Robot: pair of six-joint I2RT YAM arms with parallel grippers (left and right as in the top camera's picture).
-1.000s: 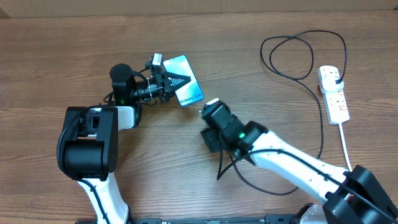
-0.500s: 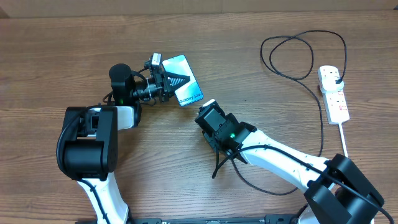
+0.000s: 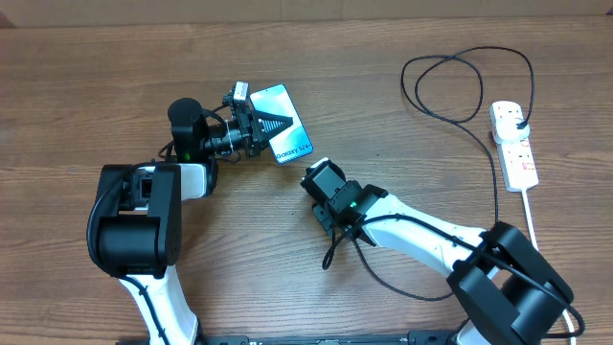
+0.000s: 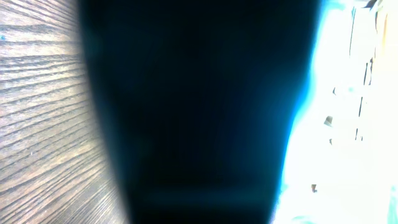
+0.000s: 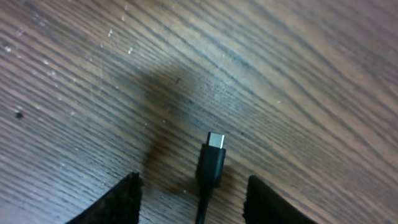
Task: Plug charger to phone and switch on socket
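Picking up the charger (image 5: 210, 163) by its small tip looks to be the step in hand. The right gripper (image 5: 193, 183) hangs low over the worktop (image 3: 96, 67) with the tip lying between its jaws. They stand apart with a gap on each side, so nothing is grasped yet. The tip lies flat on the wood, near the phone (image 3: 297, 142) but not touching it. The cable runs off in a loop to the socket (image 3: 514, 144) at the far edge, where a white plug seems to sit already. The left gripper (image 3: 284, 123) holds the phone up off the worktop, jaws clenched on it. Next, I judge, the right jaws must close squarely on the tip's black body and leave the metal end free. Then they must lift it and turn it toward the phone's port. A skewed pinch could spoil that alignment. The socket's switch comes after.
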